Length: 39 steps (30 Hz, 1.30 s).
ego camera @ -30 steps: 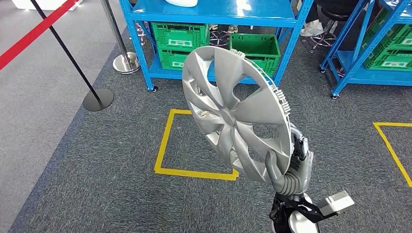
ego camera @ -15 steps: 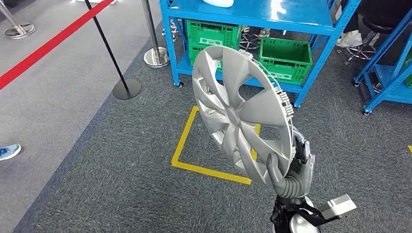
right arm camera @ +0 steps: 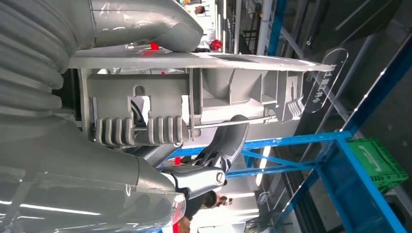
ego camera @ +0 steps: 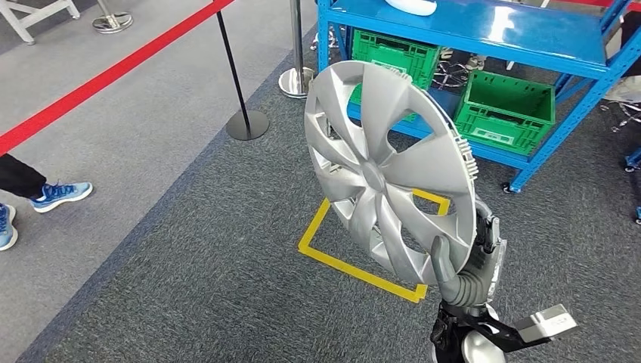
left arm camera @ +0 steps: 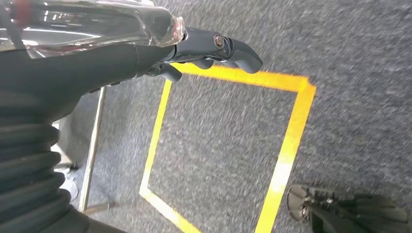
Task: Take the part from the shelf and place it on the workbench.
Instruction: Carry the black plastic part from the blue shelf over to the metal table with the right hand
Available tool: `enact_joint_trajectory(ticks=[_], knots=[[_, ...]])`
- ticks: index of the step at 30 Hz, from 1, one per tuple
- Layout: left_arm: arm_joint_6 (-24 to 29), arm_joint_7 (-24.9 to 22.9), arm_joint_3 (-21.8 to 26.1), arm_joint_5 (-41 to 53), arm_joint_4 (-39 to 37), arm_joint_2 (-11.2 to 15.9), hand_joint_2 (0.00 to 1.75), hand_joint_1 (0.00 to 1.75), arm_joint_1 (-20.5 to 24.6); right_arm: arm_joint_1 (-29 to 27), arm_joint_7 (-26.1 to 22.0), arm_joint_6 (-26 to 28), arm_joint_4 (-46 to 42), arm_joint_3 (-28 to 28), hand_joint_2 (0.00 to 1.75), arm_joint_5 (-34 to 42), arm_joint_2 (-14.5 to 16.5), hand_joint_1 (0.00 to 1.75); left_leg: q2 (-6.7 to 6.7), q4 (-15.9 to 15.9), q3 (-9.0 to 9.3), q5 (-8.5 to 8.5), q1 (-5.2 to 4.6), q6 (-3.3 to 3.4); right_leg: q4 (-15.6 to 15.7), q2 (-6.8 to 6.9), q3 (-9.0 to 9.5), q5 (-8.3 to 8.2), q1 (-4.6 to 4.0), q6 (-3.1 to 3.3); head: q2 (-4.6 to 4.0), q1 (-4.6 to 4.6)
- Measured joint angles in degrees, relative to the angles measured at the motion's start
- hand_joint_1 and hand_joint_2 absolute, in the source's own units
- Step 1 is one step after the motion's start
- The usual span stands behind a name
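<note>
Blue shelf (ego camera: 484, 30) stands beyond grey carpet (ego camera: 189, 265). Silver hubcap (ego camera: 385, 166) is held upright above the floor, well off the shelf. Right hand (ego camera: 465, 265) grips its lower rim, thumb in front. Left hand (left arm camera: 214, 48) hangs with fingers curled, holding nothing.

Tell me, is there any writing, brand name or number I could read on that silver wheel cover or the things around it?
None can be read.
Wheel cover, gripped by the right hand: no lettering shows.
Green crates: pale marks, too small to read.
A clear sign in the right wrist view: white characters, sideways and too blurred to read.
</note>
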<state>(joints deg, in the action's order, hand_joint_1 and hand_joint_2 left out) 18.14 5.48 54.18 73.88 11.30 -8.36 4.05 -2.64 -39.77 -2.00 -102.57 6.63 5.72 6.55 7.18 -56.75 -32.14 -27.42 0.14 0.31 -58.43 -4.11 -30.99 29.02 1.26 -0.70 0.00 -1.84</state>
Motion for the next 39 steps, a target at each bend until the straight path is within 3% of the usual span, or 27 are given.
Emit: enact_joint_trajectory(ticks=[1, 2, 4, 6, 8, 9, 10, 11, 13, 15, 17, 18, 20, 22, 23, 24, 25, 26, 28, 30, 32, 33, 35, 37, 39], knots=[[-0.1, -0.1, 0.0, 0.0, 0.0, 0.0, 1.75, 0.0, -0.1, 0.0, 0.0, 0.0, -0.3, -0.2, 1.75, -0.1, 0.0, 1.75, 0.64, 0.0, -0.37, 0.15, 0.13, -0.36, 0.0, 0.53, -0.08, -0.15, -0.04, 0.19, 0.0, -0.01], [-0.2, -0.2, 0.0, 0.0, 0.0, 0.0, 1.75, 0.0, -0.2, 0.1, 0.0, 0.0, -0.5, -0.3, 1.75, -0.2, 0.0, 1.75, 0.41, -0.2, -0.71, 0.13, 0.16, -0.68, 0.1, 1.2, -0.1, -0.27, -0.02, 0.47, 0.0, 0.01], [-0.2, -0.4, 0.0, 0.1, 0.0, 0.0, 1.75, 0.0, -0.2, 0.3, 0.0, 0.2, -1.1, -0.6, 1.75, -0.8, 0.0, 1.75, -2.44, -2.7, -2.21, -1.43, 0.0, -1.23, 0.2, 2.73, -0.1, -0.49, 0.17, 1.09, 0.0, -0.36], [-0.2, -0.4, 0.0, 0.3, 0.0, 0.0, 1.75, 0.0, 0.0, 0.5, 0.0, 0.7, -1.9, -1.0, 1.75, -1.4, 0.0, 1.75, -5.93, -9.7, -5.62, -5.01, -0.04, -1.62, 0.2, 4.34, -0.2, -0.51, 0.15, 1.38, 0.0, -0.82], [-0.2, -0.4, 0.0, 0.6, 0.0, 0.0, 1.75, 0.0, 0.0, 0.7, 0.0, 1.5, -2.5, -1.5, 1.75, -1.9, -0.1, 1.75, -6.8, -16.7, -8.94, -7.46, 0.09, -1.86, 0.2, 6.06, -0.31, -0.5, 0.11, 1.4, 0.0, -0.91], [-0.3, -0.4, 0.0, 0.7, 0.0, 0.0, 1.75, 0.0, 0.0, 0.7, 0.0, 1.9, -2.8, -1.8, 1.75, -2.1, -0.1, 1.75, -6.9, -17.3, -9.2, -7.2, 0.11, -1.86, 0.2, 6.89, -0.32, -0.5, 0.11, 1.4, 0.0, -0.92], [-0.3, -0.4, 0.0, 0.8, 0.0, 0.0, 1.75, 0.0, 0.0, 0.7, 0.0, 2.2, -3.1, -2.0, 1.75, -2.2, -0.1, 1.75, -7.09, -15.7, -8.26, -5.99, 0.1, -1.79, 0.2, 7.68, -0.3, -0.49, 0.11, 1.38, 0.0, -0.92], [-0.3, -0.3, 0.0, 1.0, 0.0, 0.1, 1.75, 0.0, 0.0, 0.8, 0.0, 2.6, -3.5, -2.3, 1.75, -2.2, -0.1, 1.75, -7.66, -11.9, -6.15, -4.14, 0.04, -1.61, 0.2, 8.37, -0.25, -0.47, 0.11, 1.35, 0.0, -0.92], [-0.3, -0.3, 0.0, 1.1, 0.0, 0.1, 1.75, 0.0, 0.1, 0.8, 0.0, 3.0, -4.4, -2.8, 1.75, -2.3, -0.2, 1.75, -10.25, -3.5, -1.44, -1.36, -0.38, -1.09, 0.2, 9.54, -0.09, -0.34, -0.12, 1.08, 0.0, -0.9], [-0.3, -0.2, 0.0, 1.1, 0.0, 0.1, 1.75, 0.0, 0.2, 0.9, 0.0, 3.3, -5.2, -3.2, 1.75, -2.4, -0.2, 1.75, -11.54, 0.1, 0.35, -0.76, -0.83, -0.55, 0.2, 10.59, 0.08, -0.2, -0.37, 0.56, 0.0, -0.85], [-0.3, -0.2, 0.0, 1.1, 0.0, 0.2, 1.75, 0.0, 0.1, 0.9, 0.0, 3.4, -5.6, -3.6, 1.75, -2.4, -0.3, 1.75, -10.26, 0.2, 0.28, -0.58, -0.91, 0.06, 0.4, 11.66, 0.32, -0.11, -0.36, -0.05, 0.0, -0.84], [-0.3, -0.2, 0.0, 1.1, 0.0, 0.2, 1.75, 0.0, 0.1, 0.9, 0.0, 3.5, -5.8, -3.7, 1.75, -2.4, -0.3, 1.75, -9.63, 0.4, 0.37, -0.39, -0.79, 0.4, 0.1, 11.21, 0.34, 0.23, -0.26, -0.39, 0.0, -0.78], [-0.4, -0.2, 0.0, 1.1, 0.0, 0.2, 1.75, 0.0, 0.1, 0.9, 0.0, 3.6, -6.2, -4.0, 1.75, -2.5, -0.3, 1.75, -8.34, 0.6, 0.57, 0.1, -0.41, 1.06, -3.2, 8.16, -0.96, 2.55, -0.12, -0.86, 0.0, -0.57], [-0.4, -0.2, 0.0, 1.2, 0.0, 0.1, 1.75, 0.0, 0.2, 0.7, 0.0, 3.8, -6.5, -4.3, 1.75, -2.6, -0.4, 1.75, -6.87, 0.6, 0.32, 0.28, -0.36, 1.36, -10.8, 5.12, -4.36, 6.22, -0.12, -0.98, 0.0, -0.37], [-0.5, -0.2, 0.0, 1.2, 0.0, 0.0, 1.75, 0.0, 0.2, 0.5, 0.0, 3.9, -6.6, -4.4, 1.75, -2.6, -0.4, 1.75, -6.04, 0.6, 0.26, 0.31, -0.41, 1.41, -14.2, 4.67, -5.97, 7.28, -0.16, -0.96, 0.0, -0.31], [-0.5, -0.2, 0.0, 1.2, 0.0, 0.0, 1.75, 0.0, 0.1, 0.3, 0.0, 4.0, -6.6, -4.5, 1.75, -2.6, -0.5, 1.75, -5.16, 0.6, 0.25, 0.33, -0.45, 1.45, -15.8, 4.51, -6.85, 7.33, -0.19, -0.88, 0.0, -0.31], [-0.5, -0.2, 0.0, 1.2, 0.0, 0.0, 1.75, 0.0, 0.1, 0.2, 0.0, 4.1, -6.7, -4.6, 1.75, -2.6, -0.5, 1.75, -4.29, 0.5, 0.28, 0.34, -0.47, 1.45, -15.1, 4.41, -6.64, 6.22, -0.2, -0.77, 0.0, -0.31], [-0.6, -0.1, 0.0, 1.2, 0.0, 0.0, 1.75, 0.0, 0.1, 0.1, 0.0, 4.2, -6.7, -4.7, 1.75, -2.7, -0.5, 1.75, -3.44, 0.4, 0.32, 0.32, -0.45, 1.4, -12.1, 4.11, -5.4, 4.26, -0.16, -0.64, 0.0, -0.31], [-0.6, 0.0, 0.0, 1.4, 0.0, -0.1, 1.75, 0.0, 0.1, 0.0, 0.0, 4.6, -7.0, -4.9, 1.75, -2.7, -0.5, 1.75, -1.88, -0.1, 0.16, 0.14, -0.46, 1.05, -4.4, 2.02, -2.07, 0.85, 0.1, -0.51, 0.0, -0.32], [-0.6, 0.2, 0.0, 1.6, 0.0, -0.1, 1.75, 0.0, 0.1, -0.1, 0.0, 4.9, -7.4, -5.2, 1.75, -2.6, -0.5, 1.75, -0.62, -0.6, -0.44, 0.07, -0.41, 0.43, -0.7, 0.22, -0.6, -0.01, 0.18, -0.39, 0.0, -0.37], [-0.6, 0.4, 0.0, 1.7, 0.0, -0.1, 1.75, 0.0, 0.0, -0.3, 0.0, 5.0, -7.7, -5.5, 1.75, -2.5, -0.5, 1.75, 0.44, -0.6, -0.98, 0.25, -0.19, -0.18, -0.6, 0.68, -0.52, 0.07, 0.03, 0.12, 0.0, -0.39], [-0.5, 0.4, 0.0, 1.7, 0.0, -0.1, 1.75, 0.0, -0.1, -0.3, 0.0, 5.0, -7.8, -5.7, 1.75, -2.5, -0.5, 1.75, 0.05, -0.8, -1.26, 0.16, -0.19, -0.46, -0.6, 1.29, -0.43, -0.02, 0.04, 0.42, 0.0, -0.41], [-0.5, 0.4, 0.0, 1.7, 0.0, -0.1, 1.75, 0.0, -0.1, -0.3, 0.0, 5.0, -8.0, -5.9, 1.75, -2.4, -0.4, 1.75, -2.83, -3.6, -2.81, -1.55, -0.33, -1.01, -0.4, 2.71, -0.31, -0.14, 0.18, 1.05, 0.0, -0.73], [-0.4, 0.4, 0.0, 1.7, 0.0, -0.2, 1.75, 0.0, 0.0, -0.3, 0.0, 4.9, -8.1, -6.3, 1.75, -2.1, -0.4, 1.75, -5.96, -10.6, -6.24, -4.9, -0.32, -1.41, -0.4, 4.25, -0.3, -0.06, 0.06, 1.4, 0.0, -1.04], [-0.4, 0.5, 0.0, 1.6, 0.0, -0.2, 1.75, 0.0, 0.1, -0.3, 0.0, 4.7, -8.1, -6.6, 1.75, -2.0, -0.4, 1.75, -6.71, -16.5, -9.29, -6.59, -0.13, -1.57, -0.5, 5.88, -0.31, 0.01, -0.03, 1.5, 0.0, -1.05]])
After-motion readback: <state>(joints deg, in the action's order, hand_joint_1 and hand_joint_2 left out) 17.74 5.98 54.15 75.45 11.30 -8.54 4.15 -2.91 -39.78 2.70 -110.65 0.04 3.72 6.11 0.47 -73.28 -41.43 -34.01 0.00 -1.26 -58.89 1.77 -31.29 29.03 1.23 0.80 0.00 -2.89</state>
